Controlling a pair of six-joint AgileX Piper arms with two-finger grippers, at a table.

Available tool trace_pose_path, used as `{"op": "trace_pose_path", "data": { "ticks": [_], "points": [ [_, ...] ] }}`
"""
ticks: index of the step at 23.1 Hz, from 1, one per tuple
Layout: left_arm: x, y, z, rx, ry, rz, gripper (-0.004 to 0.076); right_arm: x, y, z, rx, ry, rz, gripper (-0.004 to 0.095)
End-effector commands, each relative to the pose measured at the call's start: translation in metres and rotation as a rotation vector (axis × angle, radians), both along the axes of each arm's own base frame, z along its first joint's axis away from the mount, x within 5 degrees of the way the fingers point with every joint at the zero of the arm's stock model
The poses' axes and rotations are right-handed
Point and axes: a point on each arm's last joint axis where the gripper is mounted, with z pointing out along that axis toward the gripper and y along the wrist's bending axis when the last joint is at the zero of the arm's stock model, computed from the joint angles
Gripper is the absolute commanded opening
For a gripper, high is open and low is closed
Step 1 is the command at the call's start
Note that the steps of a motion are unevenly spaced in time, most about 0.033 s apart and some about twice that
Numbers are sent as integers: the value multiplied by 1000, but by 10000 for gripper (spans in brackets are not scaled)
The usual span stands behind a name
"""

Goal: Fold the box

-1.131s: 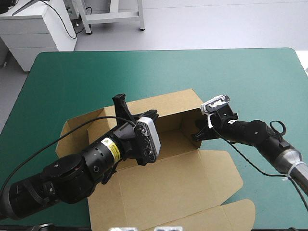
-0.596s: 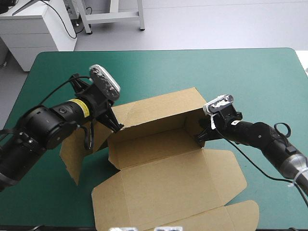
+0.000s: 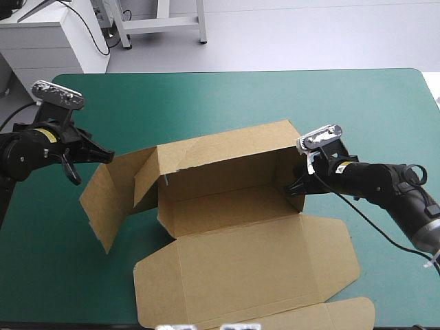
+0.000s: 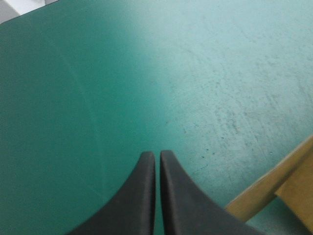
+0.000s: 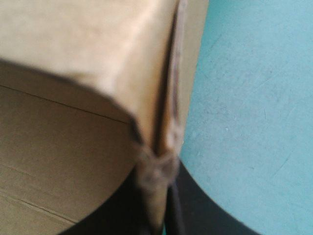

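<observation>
Right hand [image 3: 295,189] clamps box [image 3: 220,206] wall; left hand [image 3: 108,157] apart.

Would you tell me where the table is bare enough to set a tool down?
Free: the teal-green table cover between the brown cardboard box and the far edge. Crowded: middle to near edge, where the black right claw grips it.

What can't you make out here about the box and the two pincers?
High view: the near flap of the box lid is cut off by the picture's bottom edge.
Right wrist view: the gripped box wall covers the tips of the right pincer.
Left wrist view: only a box corner shows beside the shut left pincer; the rest is out of frame.
</observation>
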Motion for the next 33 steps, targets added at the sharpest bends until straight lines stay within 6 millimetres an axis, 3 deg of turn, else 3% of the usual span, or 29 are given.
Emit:
{"op": "trace_pose_path", "data": {
  "ticks": [1, 8, 16, 20, 29, 32, 33],
  "points": [
    [-3, 10, 18, -49, -105, 64, 10, -10, -2, 29, 55, 40, -41, -16],
    [-3, 10, 20, -52, -119, 69, 8, -13, -5, 49, -27, 240, -69, -16],
    [-2, 9, 21, -79, -136, 62, 8, 11, -3, 26, -120, 415, -124, -16],
    [-2, 6, 21, -113, -128, 53, 8, 32, 3, 7, -127, 488, -146, -16],
    [-2, 5, 21, -125, -132, 50, 8, 89, 19, -8, -108, 491, -190, -14],
    [-2, 6, 21, -120, -133, 51, 8, 98, 22, -9, -101, 482, -191, 83],
    [-2, 6, 21, -113, -134, 53, 8, 100, 23, -5, -94, 466, -192, 197]
  ]
}}
